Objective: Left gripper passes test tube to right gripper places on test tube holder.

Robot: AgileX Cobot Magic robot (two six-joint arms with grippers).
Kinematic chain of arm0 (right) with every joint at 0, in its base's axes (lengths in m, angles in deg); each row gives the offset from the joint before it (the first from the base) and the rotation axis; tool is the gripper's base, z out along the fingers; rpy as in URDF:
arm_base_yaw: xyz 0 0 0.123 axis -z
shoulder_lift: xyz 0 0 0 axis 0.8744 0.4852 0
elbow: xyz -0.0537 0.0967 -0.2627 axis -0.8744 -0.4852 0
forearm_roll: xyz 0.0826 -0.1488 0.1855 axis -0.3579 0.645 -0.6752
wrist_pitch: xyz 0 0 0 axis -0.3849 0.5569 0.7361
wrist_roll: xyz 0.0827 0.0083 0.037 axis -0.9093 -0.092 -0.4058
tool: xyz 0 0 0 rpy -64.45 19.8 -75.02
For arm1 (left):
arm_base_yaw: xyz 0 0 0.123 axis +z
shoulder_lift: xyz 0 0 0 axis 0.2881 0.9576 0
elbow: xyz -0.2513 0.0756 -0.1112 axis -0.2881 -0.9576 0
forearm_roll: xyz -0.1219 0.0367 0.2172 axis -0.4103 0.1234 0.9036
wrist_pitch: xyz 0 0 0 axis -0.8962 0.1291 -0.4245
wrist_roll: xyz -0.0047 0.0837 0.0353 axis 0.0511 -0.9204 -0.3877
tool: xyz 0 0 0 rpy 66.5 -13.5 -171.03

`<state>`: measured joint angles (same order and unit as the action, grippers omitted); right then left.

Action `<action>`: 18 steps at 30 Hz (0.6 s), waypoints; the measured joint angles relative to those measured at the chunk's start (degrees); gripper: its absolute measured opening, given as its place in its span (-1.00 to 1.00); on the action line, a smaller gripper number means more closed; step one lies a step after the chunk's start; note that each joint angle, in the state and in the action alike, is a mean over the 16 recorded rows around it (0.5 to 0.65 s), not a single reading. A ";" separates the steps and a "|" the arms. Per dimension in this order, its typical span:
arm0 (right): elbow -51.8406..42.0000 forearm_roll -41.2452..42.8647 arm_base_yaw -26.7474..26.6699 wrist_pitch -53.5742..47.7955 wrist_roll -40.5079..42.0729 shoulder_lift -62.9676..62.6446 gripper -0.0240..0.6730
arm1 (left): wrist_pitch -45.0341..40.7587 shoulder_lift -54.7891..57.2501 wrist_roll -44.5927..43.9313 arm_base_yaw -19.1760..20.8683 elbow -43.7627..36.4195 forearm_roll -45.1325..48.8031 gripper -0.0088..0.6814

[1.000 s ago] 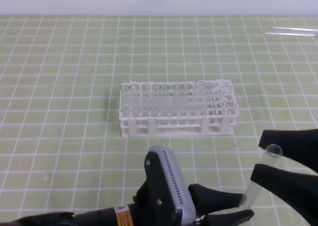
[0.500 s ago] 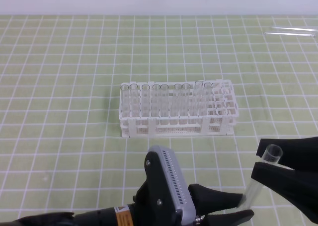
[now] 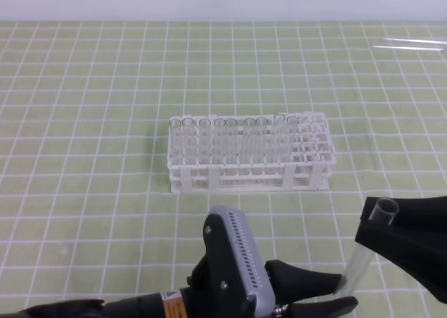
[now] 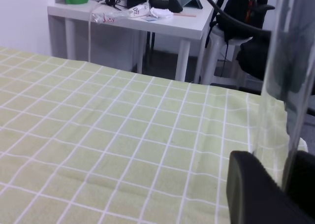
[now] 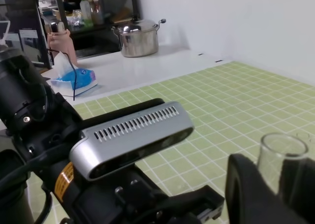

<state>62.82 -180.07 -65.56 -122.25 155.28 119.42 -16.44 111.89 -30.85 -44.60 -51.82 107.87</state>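
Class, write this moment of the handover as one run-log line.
stage: handover | left gripper: shut on test tube lower end | right gripper: jaws shut near tube rim | test tube holder: several tubes in back row

Test tube (image 5: 282,157): clear, open rim up, upright between black right tool (image 5: 273,184) fingers. Left tool (image 5: 133,135): grey ribbed plate, orange label. Steel pot (image 5: 139,38) behind.

Green grid-cloth table (image 3: 84,87); white test tube holder (image 3: 249,154); maybe glassware far right (image 3: 412,45).
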 joint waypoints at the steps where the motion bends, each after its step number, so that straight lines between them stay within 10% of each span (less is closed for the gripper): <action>1: 0.00 0.02 0.00 0.03 0.03 0.00 -0.62 | -0.10 0.03 0.00 -0.01 0.00 -0.05 -0.68; 18: 0.02 0.28 0.00 0.51 0.05 0.00 -0.63 | -1.38 0.00 -0.02 0.00 -0.01 -2.62 -0.49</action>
<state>62.84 -179.79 -65.56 -121.74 155.33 119.42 -17.81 111.89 -30.87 -44.60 -51.82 105.25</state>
